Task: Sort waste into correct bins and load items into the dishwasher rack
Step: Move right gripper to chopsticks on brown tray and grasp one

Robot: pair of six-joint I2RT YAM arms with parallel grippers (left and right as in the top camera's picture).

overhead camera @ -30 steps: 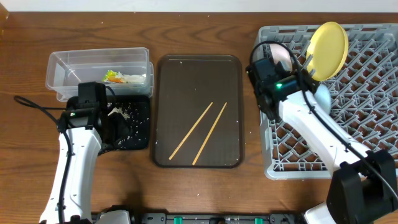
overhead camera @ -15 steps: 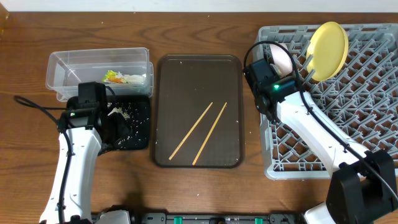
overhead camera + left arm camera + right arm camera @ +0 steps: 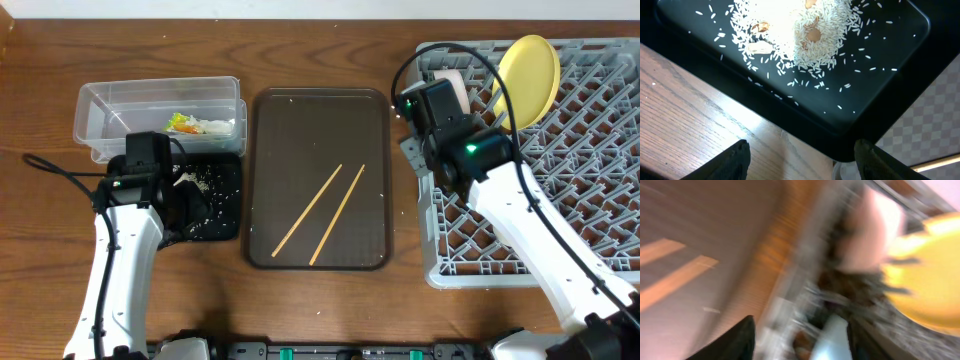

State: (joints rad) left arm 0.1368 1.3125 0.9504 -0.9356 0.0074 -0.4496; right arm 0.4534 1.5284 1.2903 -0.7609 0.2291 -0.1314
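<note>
While the left gripper [image 3: 802, 164] hangs low over the near edge of the shallow black tray [image 3: 222, 228], its two fingers stand wide apart with nothing between them but tray rim and wooden table [image 3: 685, 115]. White rice grains [image 3: 812, 30] lie heaped and scattered inside that tray, with a few brownish scraps among them. Just beyond it, at the far left, sits the clear plastic tub [image 3: 150, 96], touching the black tray's far edge, and the green-and-yellow wrapper [image 3: 184, 123] lies inside it. At the centre the dark brown serving tray [image 3: 318, 112] holds the two chopsticks [image 3: 308, 208], side by side and slanted, apart from each other. On the right stands the grey dishwasher rack [image 3: 590, 160]; the yellow plate [image 3: 528, 65] leans on edge among its far pegs, and the small pale cup [image 3: 452, 80] sits in its far left corner. The right gripper [image 3: 797, 340] is above that corner, close to the cup. Its wrist view is badly blurred: the fingers look spread, a pale blue shape [image 3: 832, 335] shows between them, and I cannot tell whether they touch it.
</note>
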